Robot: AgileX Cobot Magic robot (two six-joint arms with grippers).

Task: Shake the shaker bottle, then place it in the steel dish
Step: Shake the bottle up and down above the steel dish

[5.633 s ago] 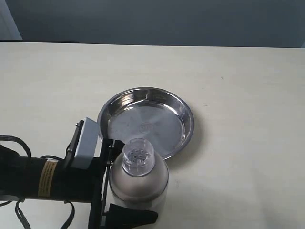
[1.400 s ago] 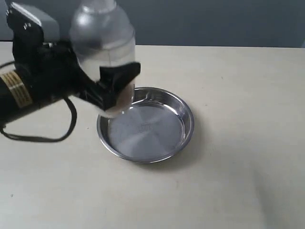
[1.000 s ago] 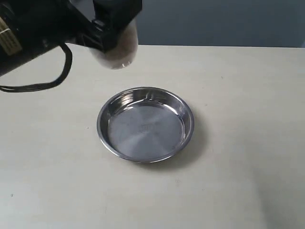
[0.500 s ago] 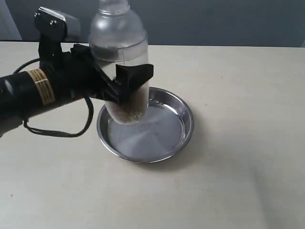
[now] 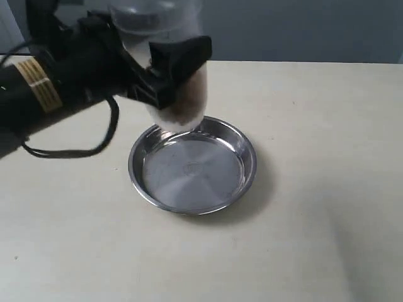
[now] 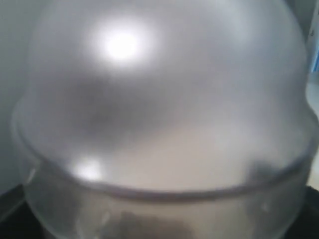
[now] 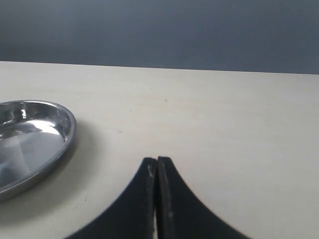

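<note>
My left gripper (image 5: 165, 72) is shut on the shaker bottle (image 5: 182, 104), holding it in the air above the far left rim of the steel dish (image 5: 245, 179). Brown bits show through the bottle's lower end; its top runs out of the exterior view. In the left wrist view the frosted bottle (image 6: 159, 114) fills the picture between the dark fingers at the bottom corners. The steel dish stands bare on the table, and its rim (image 7: 67, 134) also shows in the right wrist view. My right gripper (image 7: 157, 162) is shut on nothing, low over the table to the right of the dish, out of the exterior view.
The pale table (image 5: 315, 126) stretches to a dark wall at the back. A black cable (image 5: 94, 148) hangs from my left arm over the table left of the dish.
The left gripper has swung the bottle up and down over the last seconds. Since half a second ago it has risen and shifted slightly right, above the dish's far rim.
</note>
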